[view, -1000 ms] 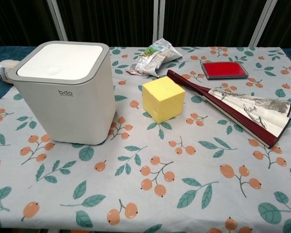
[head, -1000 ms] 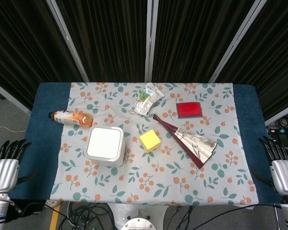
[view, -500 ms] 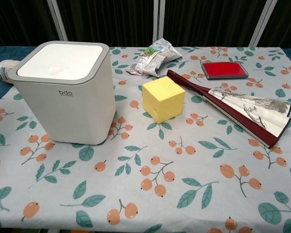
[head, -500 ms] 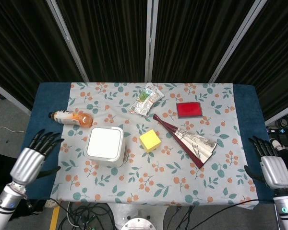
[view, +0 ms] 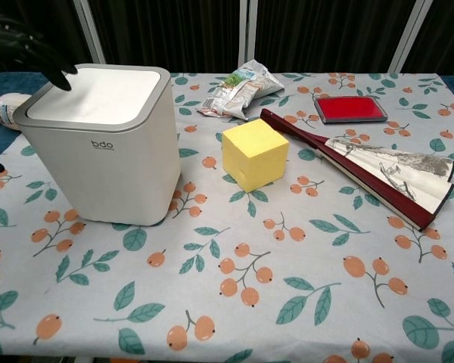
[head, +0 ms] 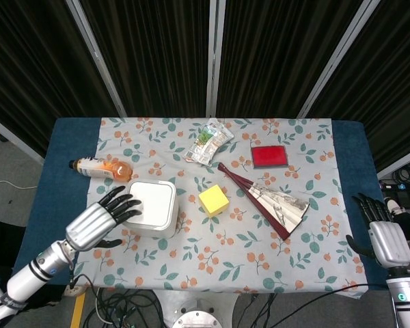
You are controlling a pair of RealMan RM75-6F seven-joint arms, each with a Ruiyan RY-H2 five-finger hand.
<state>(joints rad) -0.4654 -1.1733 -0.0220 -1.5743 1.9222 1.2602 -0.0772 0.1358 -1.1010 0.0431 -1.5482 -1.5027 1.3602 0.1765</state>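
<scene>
Bright, even overhead light, soft short shadows under everything, both views sharp, dark backdrop swallowing detail, no glare, slight wide-angle stretch at edges

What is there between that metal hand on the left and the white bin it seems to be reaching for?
Nothing visible. The left hand is already at the white bin, its fingertips spread over the lid's left edge. The orange drink bottle lies behind the bin, off to one side, not in between.
</scene>
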